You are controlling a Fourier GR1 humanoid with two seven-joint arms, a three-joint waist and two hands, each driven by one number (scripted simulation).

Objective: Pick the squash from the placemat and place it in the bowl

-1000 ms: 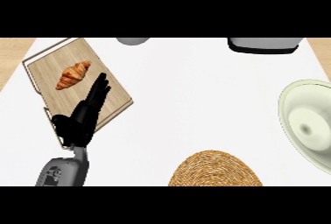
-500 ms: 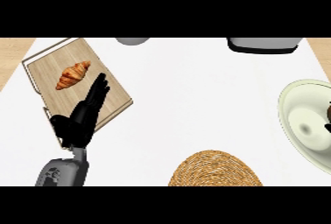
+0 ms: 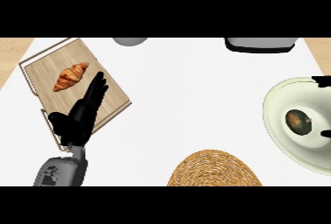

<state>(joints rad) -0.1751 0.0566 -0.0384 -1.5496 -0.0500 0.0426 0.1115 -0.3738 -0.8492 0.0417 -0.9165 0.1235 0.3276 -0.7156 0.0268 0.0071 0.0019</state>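
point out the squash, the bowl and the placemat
squash (image 3: 298, 120), head view, middle of its dark body
bowl (image 3: 279, 103), head view, bare inner wall, left side
placemat (image 3: 214, 169), head view, centre of woven top

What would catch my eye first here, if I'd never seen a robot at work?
Probably the black left hand, open with straight fingers over the wooden board at the left, beside a croissant. Next, the pale bowl at the right edge, with the dark, round squash lying inside it. A woven round placemat sits at the bottom middle, with nothing on it.
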